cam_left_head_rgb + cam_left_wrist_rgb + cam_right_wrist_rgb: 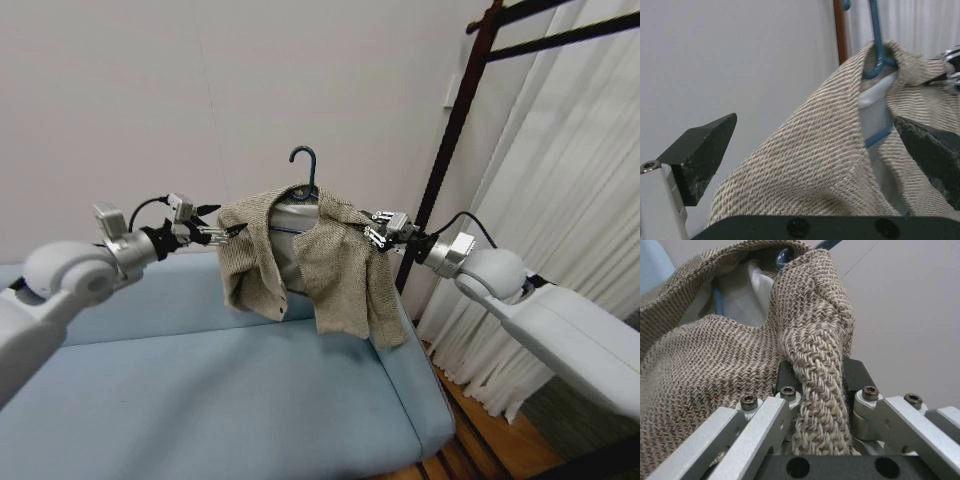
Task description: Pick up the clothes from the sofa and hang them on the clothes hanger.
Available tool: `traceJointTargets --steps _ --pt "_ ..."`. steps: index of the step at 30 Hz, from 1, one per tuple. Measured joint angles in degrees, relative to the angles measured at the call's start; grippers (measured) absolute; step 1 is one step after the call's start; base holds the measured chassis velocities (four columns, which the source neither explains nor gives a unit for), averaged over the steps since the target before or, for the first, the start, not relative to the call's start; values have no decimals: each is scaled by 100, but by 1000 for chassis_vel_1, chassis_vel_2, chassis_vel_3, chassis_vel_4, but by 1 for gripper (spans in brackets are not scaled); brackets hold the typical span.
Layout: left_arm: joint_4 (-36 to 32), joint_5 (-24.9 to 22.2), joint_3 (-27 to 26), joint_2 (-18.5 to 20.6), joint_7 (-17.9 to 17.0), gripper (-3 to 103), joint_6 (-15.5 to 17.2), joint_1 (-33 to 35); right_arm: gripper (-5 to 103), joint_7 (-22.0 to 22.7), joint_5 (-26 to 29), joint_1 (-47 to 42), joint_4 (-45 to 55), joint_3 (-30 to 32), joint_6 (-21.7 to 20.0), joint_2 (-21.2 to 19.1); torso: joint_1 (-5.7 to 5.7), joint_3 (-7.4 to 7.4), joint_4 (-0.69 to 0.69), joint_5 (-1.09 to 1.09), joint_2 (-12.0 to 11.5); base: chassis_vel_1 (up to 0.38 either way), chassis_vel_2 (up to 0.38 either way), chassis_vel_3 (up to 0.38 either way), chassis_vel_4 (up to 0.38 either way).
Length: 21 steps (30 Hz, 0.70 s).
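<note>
A beige knit cardigan [320,260] hangs on a blue hanger [303,160] in mid-air above the sofa [200,400]. The hanger's hook is free and touches nothing. My right gripper [373,234] is shut on the cardigan's shoulder; in the right wrist view a thick knit fold [817,390] is pinched between its fingers [860,380]. My left gripper [233,232] sits at the other shoulder. Its dark fingers [702,150] stand wide apart, with the cardigan [810,170] just beyond them, so it is open. The blue hanger [879,55] shows at the collar.
A dark brown clothes rack [450,130] stands to the right, behind the sofa's end, with its top bars [560,35] high up. White curtains [580,170] hang beyond it. A plain wall is behind. Wood floor [500,430] shows beside the sofa.
</note>
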Motion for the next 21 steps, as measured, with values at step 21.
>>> traceJointTargets --steps 21 --pt "1876 109 2548 -505 2160 100 194 -2831 11 -694 -276 1260 -795 -866 843 237 1 1 -4 0 0 0 0 0 0"
